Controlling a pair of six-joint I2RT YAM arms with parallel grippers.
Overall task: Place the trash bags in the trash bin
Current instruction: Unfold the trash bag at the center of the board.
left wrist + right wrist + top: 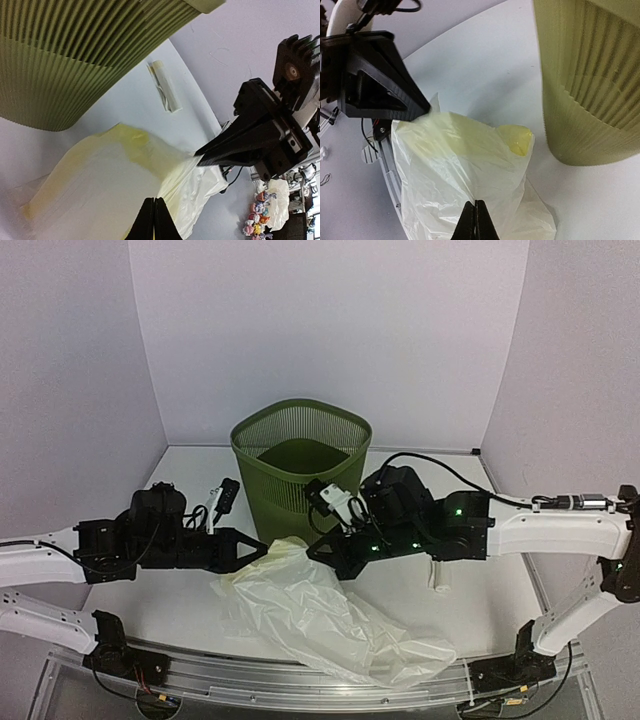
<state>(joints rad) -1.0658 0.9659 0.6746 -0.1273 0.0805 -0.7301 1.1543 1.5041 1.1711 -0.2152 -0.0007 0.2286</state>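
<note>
Pale yellowish-white film, glossy and creased, makes up the trash bags [330, 625]. They lie spread on the surface [500, 580] just on the near side of the trash bin [280, 495], with the far end lifted into a soft tent. That lift comes from two pinches. The left end effector [262, 549] has its jaws together on the film's left corner, and the right end effector [312, 548] is clamped just to the right on the same edge, so the thin sheet hangs between them. Gripping at two points probably serves to gather the limp, wide film and raise it over the rim. Olive-green and rigid, the bin has finely ribbed slatted walls, a rounded-square mouth and a taper toward its base. It stands upright, with no film inside it yet.
</note>
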